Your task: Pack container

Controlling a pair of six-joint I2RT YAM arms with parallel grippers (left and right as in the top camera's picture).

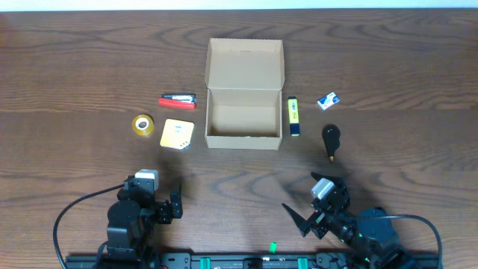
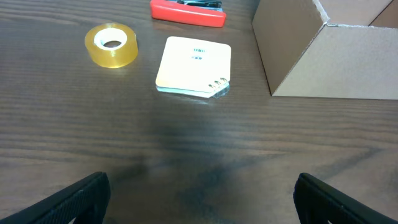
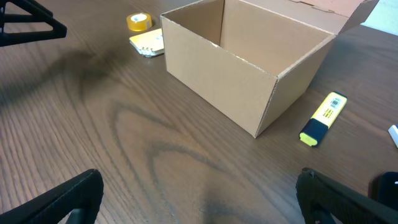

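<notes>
Left arm (image 1: 128, 223) folded low at 7 o'clock of the table (image 1: 67, 67), wrist aimed toward 12. Left gripper (image 1: 155, 196) spread wide, gripping nothing. In its own wrist view (image 2: 199, 200), one of the fingertips (image 2: 78, 198) at each bottom corner, bare wood between. Hangs just above the wood, well apart from the things ahead.

Right arm (image 1: 367, 233) crouched low at 5 o'clock, wrist turned toward 11 (angled at the box rather than straight up the table). Right gripper (image 1: 314, 203) likewise spread wide and empty, dark tips at both bottom corners of its wrist view (image 3: 202, 202).

Box (image 1: 244, 119) near the middle of the table, a little toward 12. Stands upright, open, lid (image 1: 244, 63) laid back toward 12, inner walls and floor showing.

At 9 o'clock of the box, just beside it: yellow pad (image 1: 177, 134), flat on the wood. Farther out the same way: tape roll (image 1: 142, 124), lying on its side face. At 10 o'clock: red tool (image 1: 178, 100), lengthwise across the table (too small to name for certain).

At 3 o'clock, just beside the wall and parallel to it: highlighter (image 1: 294, 116). At 2 o'clock, well apart: small white-and-blue item (image 1: 328, 100). At 4 o'clock: black tool (image 1: 330, 140), thin tip toward 6.
</notes>
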